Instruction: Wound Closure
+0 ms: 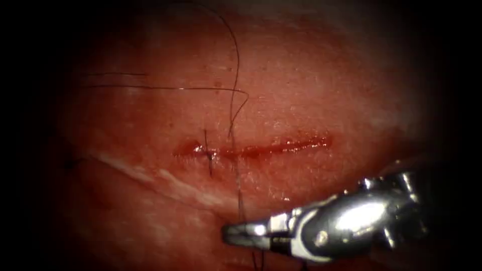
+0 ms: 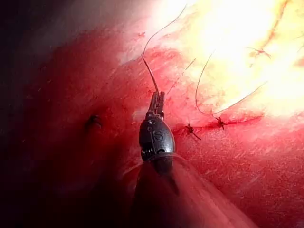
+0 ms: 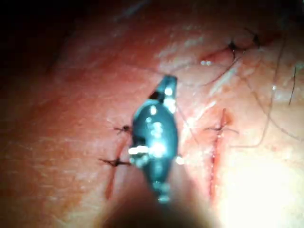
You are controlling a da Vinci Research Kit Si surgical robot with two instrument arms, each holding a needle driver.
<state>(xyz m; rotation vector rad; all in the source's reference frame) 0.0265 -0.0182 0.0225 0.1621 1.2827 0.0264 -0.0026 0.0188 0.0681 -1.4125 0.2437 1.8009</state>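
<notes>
The cut [image 1: 261, 149] runs across the tissue [image 1: 326, 90], red fluid along it, with one stitch [image 1: 208, 154] near its left end. Dark thread [image 1: 236, 65] loops above the cut, crosses it and drops straight to my right tool [image 1: 237, 234], which comes in low from the right below the cut. Its jaws are shut where the thread [image 1: 241, 200] meets them. In the right wrist view the right tool [image 3: 167, 89] points at the tissue between stitches. My left tool [image 2: 157, 99] is shut on a strand of thread [image 2: 148, 66] that rises from its tips, left of the stitches [image 2: 219, 123].
Two thread strands [image 1: 120, 75] trail off to the left across the tissue. A pale ridge [image 1: 165, 180] slants below the cut. Other stitched cuts [image 3: 221, 128] lie near the right tool.
</notes>
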